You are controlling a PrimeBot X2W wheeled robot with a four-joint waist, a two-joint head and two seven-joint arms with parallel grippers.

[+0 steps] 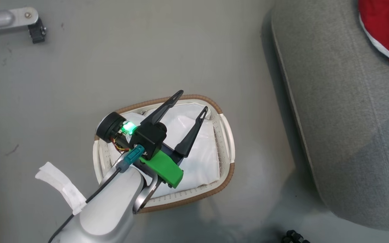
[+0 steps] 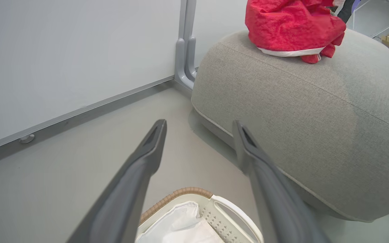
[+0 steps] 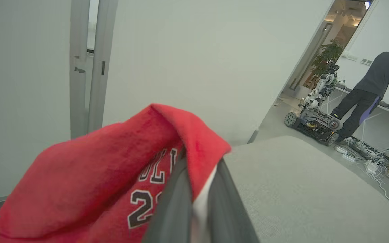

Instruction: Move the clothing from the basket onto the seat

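The red clothing (image 1: 383, 27) lies bunched on top of the grey seat (image 1: 349, 118) at the upper right. In the right wrist view my right gripper (image 3: 201, 158) is shut on a fold of the clothing (image 3: 96, 175), whose number and lettering show, just over the seat (image 3: 299, 175). My left gripper (image 1: 192, 100) hangs open above the basket (image 1: 226, 175), nothing between its fingers. The basket holds just its white liner (image 1: 194, 141). The left wrist view shows the left gripper (image 2: 199, 124) open over the basket's rim (image 2: 187, 192), with the clothing (image 2: 289, 23) heaped on the seat (image 2: 316, 111).
A metal leg with a black foot (image 1: 12, 18) sits on the floor at the upper left. A white partition wall (image 2: 62, 60) and its grey post (image 2: 186, 44) stand behind the seat. Far off are a person (image 3: 366, 98), another wheeled robot (image 3: 312, 114) and floor cables (image 3: 366, 158).
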